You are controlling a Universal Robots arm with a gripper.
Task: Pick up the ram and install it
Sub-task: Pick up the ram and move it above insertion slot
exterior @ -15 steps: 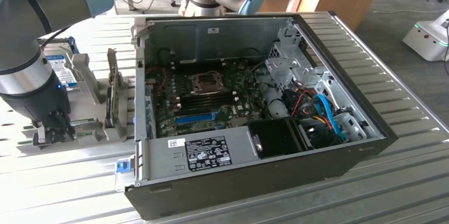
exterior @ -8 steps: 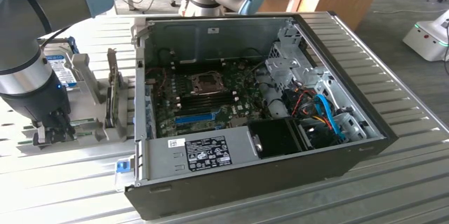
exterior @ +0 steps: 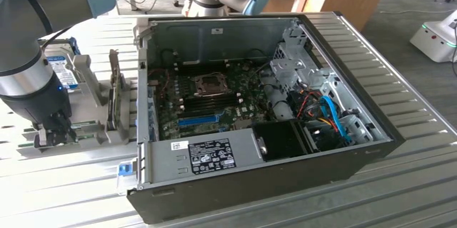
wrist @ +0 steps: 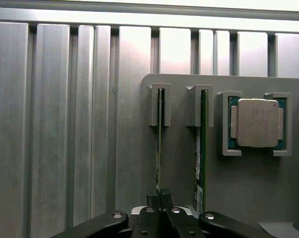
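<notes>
The ram (wrist: 159,129) is a thin green stick standing on edge in a slot of the grey holder (wrist: 179,168). My gripper (wrist: 159,196) is down over the stick's middle, and its two fingers (wrist: 152,194) are pressed together on the ram's edge. A second green stick with a pale label (wrist: 202,148) stands in the neighbouring slot. In the exterior view my gripper (exterior: 51,138) sits low over the holder (exterior: 93,137), at the exterior view's left of the open computer case (exterior: 343,169).
A silver processor (wrist: 258,123) lies in a pocket of the holder beside the sticks. A hard drive with a blue label (exterior: 68,75) and an upright card (exterior: 114,97) stand on the holder. The case shows its motherboard (exterior: 214,99) and a blue slot (exterior: 198,120). Ribbed aluminium table (wrist: 65,124) all around.
</notes>
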